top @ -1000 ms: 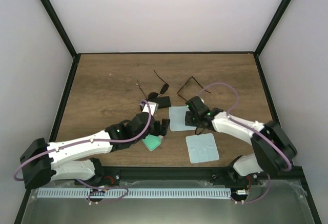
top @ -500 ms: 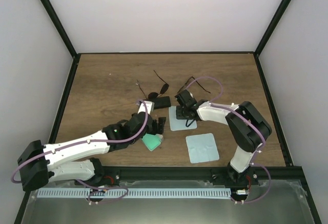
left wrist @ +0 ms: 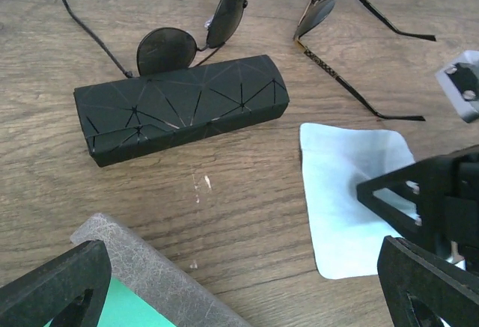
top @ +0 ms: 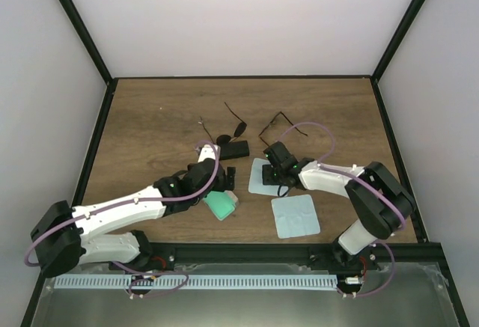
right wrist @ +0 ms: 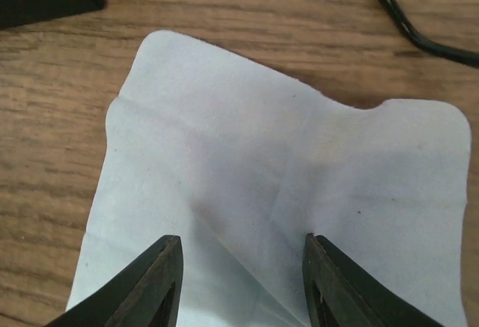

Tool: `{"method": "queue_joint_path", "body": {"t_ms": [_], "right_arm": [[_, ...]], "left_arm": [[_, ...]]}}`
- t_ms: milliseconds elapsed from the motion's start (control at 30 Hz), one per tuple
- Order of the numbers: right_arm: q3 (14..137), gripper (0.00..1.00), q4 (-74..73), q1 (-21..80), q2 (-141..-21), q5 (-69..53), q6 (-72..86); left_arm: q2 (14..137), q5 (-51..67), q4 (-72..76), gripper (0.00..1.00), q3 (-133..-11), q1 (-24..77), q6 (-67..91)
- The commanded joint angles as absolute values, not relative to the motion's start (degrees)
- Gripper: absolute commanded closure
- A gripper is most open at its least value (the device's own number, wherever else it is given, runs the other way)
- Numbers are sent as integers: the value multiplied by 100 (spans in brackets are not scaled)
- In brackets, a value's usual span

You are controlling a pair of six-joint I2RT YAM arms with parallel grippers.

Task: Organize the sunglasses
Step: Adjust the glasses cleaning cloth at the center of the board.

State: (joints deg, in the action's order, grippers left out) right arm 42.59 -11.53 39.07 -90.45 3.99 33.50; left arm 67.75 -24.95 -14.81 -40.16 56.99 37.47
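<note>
We can read no words, numbers or signs in any view; the black case [left wrist: 179,106] shows only thin crossing lines, not letters; the light blue cloth [left wrist: 348,185] beside it is plain.

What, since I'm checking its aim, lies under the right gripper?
A light blue square cloth lies on the brown wooden table, directly under the right gripper. The wood beneath the cloth is covered, so unseen.
</note>
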Motion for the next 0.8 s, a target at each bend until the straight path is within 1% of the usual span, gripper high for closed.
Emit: {"method": "queue_joint_path", "body": {"t_ms": [0,67,233,300,367,400,433,500,600,667,700,767], "right_arm": [[4135,54,-1374,3955,-8620,637,3433],[4199,52,-1377,3955,-8438,714,3414],[4422,35,-1469,3947,-8243,983,3430],[4461,32,-1480,3864,-8208,1064,3444],[4424,34,-1451,3644,-8264,944,3444],[4399,36,-1411,3543,-8317,942,3445],[4379,38,-1379,3467,-8385,974,3438],[4393,41,-1354,3403,-8586,1014,3419],[4426,46,-1280,3402,-8865,1188,3421],[4434,51,-1226,3401,-9023,1352,3457],[4431,52,-1200,3401,-9066,1327,3460],[4373,54,-1070,3393,-9106,1326,3459]], "left_arm": [[6886,-2433,-1413,0,-4046,5660,3798],[6927,-2445,-1375,0,-4050,5654,3799],[6905,-2359,-1245,0,-4036,5643,3810],[6868,-2313,-1183,0,-4015,5643,3799],[6863,-2301,-1153,0,-4025,5642,3770],[6865,-2295,-1167,0,-4075,5643,3718],[6895,-2301,-1218,2,-4159,5638,3650],[7018,-2298,-1445,15,-4483,5642,3500],[7355,-2226,-1757,29,-5168,5643,3354],[7680,-2139,-1765,32,-5681,5643,3184],[7886,-2120,-1714,33,-5825,5615,3106],[8361,-1754,-1569,38,-6140,5511,2991]]}}
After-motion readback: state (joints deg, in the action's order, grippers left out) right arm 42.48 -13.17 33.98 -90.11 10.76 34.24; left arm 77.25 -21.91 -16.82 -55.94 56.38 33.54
